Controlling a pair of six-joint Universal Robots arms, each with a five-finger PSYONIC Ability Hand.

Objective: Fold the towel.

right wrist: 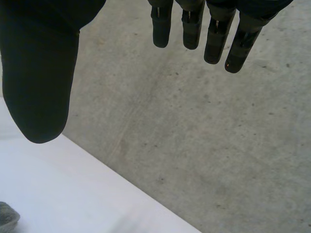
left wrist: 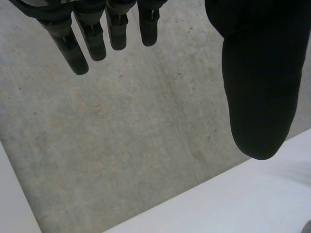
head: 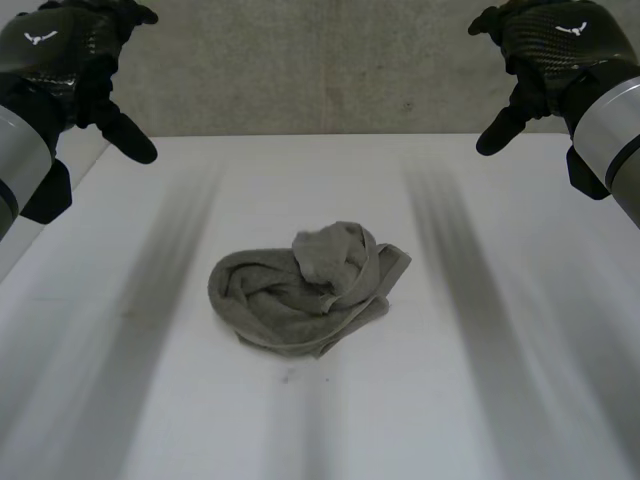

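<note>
Head view: white table (head: 500, 400) before grey concrete (head: 330, 70), the crumpled towel (head: 305, 290) at its centre, well apart from the left robot hand (head: 60, 60) and right robot hand (head: 560, 45) above the far corners. Left wrist view: left robot hand (left wrist: 257, 73) spread wide, empty. Right wrist view: right robot hand (right wrist: 39, 73) likewise, towel (right wrist: 7, 217) past its thumb.

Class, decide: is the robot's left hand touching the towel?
Apart. The head view shows the left hand raised by the far edge of the table, with bare white surface between it and the crumpled towel.
</note>
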